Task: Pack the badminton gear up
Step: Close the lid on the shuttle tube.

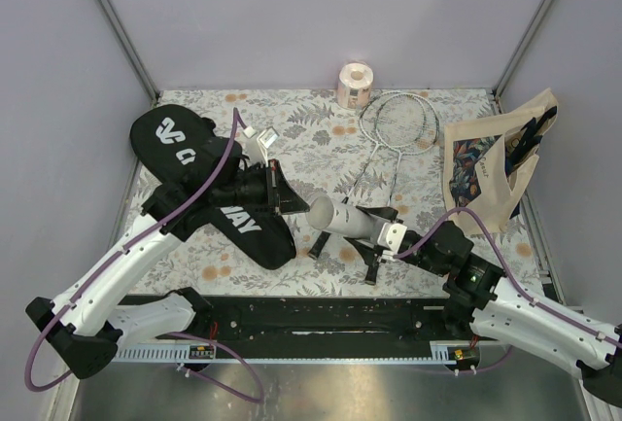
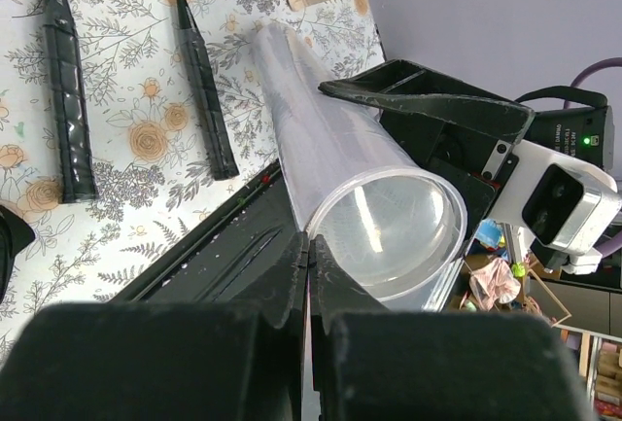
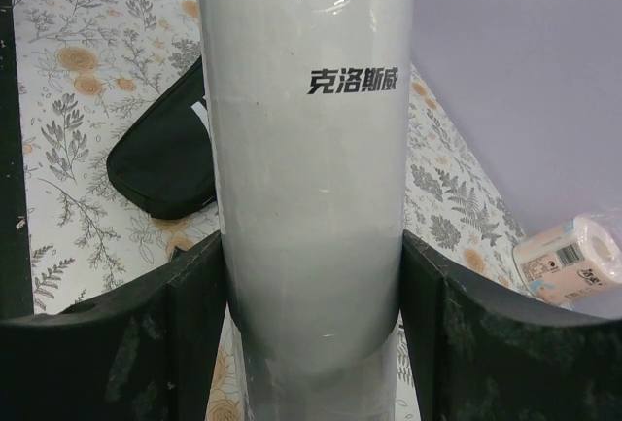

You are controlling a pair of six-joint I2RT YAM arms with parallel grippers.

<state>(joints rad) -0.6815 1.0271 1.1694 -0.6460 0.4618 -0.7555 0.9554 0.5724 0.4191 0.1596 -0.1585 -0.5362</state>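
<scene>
The tube (image 1: 340,217) was between the racket bag (image 1: 185,149) at left and the tote bag (image 1: 481,168) at right, the rackets (image 1: 400,124) behind it, the paper roll (image 1: 354,86) farthest back.

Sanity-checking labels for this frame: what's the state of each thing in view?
right gripper: shut on white tube
white tube: held off table, near end open
left gripper: shut, empty
rackets: both out on table, heads overlapping
racket bag: flat on table, opening not visible
tote bag: lying flat
paper roll: standing on end
</scene>
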